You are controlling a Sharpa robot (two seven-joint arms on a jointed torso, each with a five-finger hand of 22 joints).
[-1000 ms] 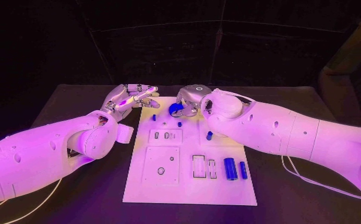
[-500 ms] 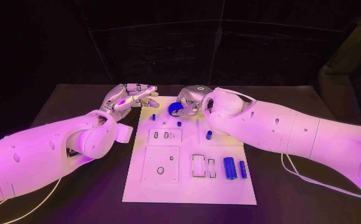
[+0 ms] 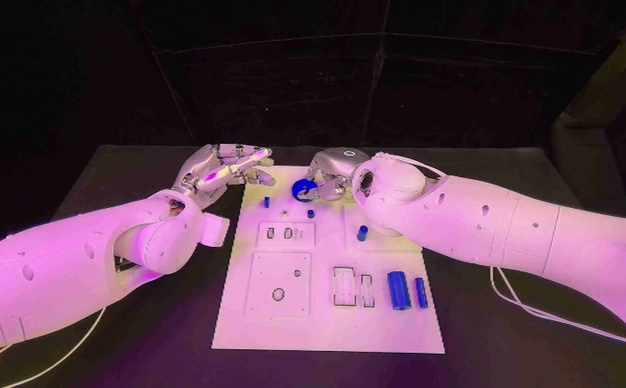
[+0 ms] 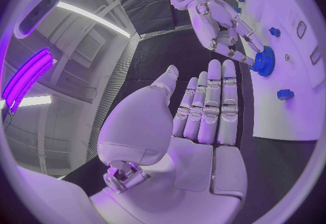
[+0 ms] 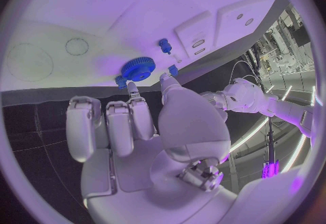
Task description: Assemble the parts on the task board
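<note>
The white task board (image 3: 327, 325) lies in the middle of the black table. A blue gear (image 3: 304, 190) sits at the board's far end, and my right hand (image 3: 334, 171) pinches its rim between thumb and a finger; the right wrist view shows those fingertips (image 5: 130, 86) at the gear (image 5: 138, 68). My left hand (image 3: 232, 169) hovers beside the board's far left corner, fingers straight and apart, holding nothing (image 4: 207, 110). Small blue pegs (image 3: 266, 202) stand near the gear. Two blue cylinders (image 3: 398, 290) lie at the board's near right.
Another blue peg (image 3: 363, 234) stands at mid-board on the right. Rectangular recesses (image 3: 345, 287) and a raised plate with an oval slot (image 3: 279, 295) take up the board's near half. Black table (image 3: 144, 334) surrounds the board.
My right arm has not moved. The gear and my left hand stay where they were.
</note>
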